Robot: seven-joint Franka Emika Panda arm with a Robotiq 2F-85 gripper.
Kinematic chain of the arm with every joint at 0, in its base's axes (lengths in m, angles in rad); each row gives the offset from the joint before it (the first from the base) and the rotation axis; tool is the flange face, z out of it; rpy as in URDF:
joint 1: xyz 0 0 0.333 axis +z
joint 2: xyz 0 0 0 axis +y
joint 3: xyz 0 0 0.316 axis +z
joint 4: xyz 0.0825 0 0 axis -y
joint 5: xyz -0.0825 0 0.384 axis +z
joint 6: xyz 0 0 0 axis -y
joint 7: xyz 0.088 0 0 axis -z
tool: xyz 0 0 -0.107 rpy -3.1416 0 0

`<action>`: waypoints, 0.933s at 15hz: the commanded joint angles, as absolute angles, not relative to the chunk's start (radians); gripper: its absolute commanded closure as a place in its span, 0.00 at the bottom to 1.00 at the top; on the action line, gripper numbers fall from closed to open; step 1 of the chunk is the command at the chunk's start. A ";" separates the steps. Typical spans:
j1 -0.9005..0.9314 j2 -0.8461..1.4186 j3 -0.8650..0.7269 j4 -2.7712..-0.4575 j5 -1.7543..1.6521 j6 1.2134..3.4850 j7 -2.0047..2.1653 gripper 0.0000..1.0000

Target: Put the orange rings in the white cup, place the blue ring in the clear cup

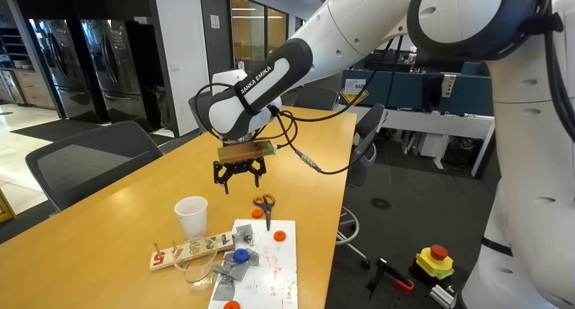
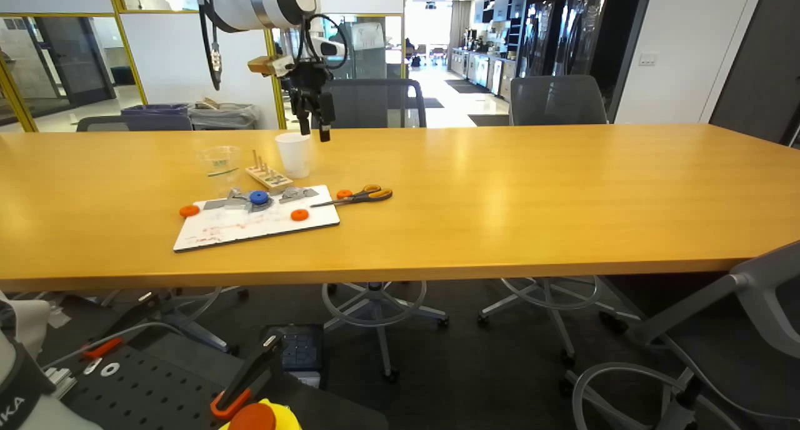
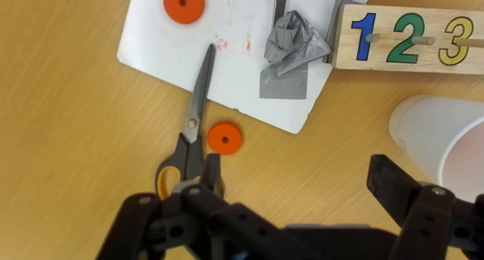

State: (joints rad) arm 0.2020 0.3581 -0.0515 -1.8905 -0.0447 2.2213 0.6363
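Note:
Three orange rings show in both exterior views: one (image 1: 257, 214) beside the scissors, one (image 1: 280, 236) on the whiteboard, and one (image 1: 232, 305) at the board's near end. Two also show in the wrist view, near the scissors (image 3: 217, 143) and on the board (image 3: 174, 11). The blue ring (image 2: 259, 197) lies on grey tape on the board. The white cup (image 1: 193, 219) stands upright on the table; it shows at the right in the wrist view (image 3: 423, 127). The clear cup (image 1: 197, 266) stands beside the peg board. My gripper (image 3: 297, 158) is open and empty, above the table between scissors and white cup.
Scissors with orange handles (image 3: 196, 105) lie partly on the whiteboard (image 1: 269, 282). A wooden number board with upright pegs (image 3: 408, 41) lies between the cups and whiteboard. Crumpled grey tape (image 3: 287, 44) sticks up from the board. Chairs (image 1: 90, 161) stand along the table (image 2: 500, 199).

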 commanded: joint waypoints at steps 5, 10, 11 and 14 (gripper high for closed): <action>0.174 0.389 -0.048 -1.925 0.059 2.290 0.928 0.00; 0.156 0.499 -0.056 -1.869 0.083 2.351 1.048 0.00; 0.152 0.519 -0.060 -1.861 0.084 2.365 1.063 0.00; 0.140 0.573 -0.070 -1.831 0.085 2.404 1.096 0.00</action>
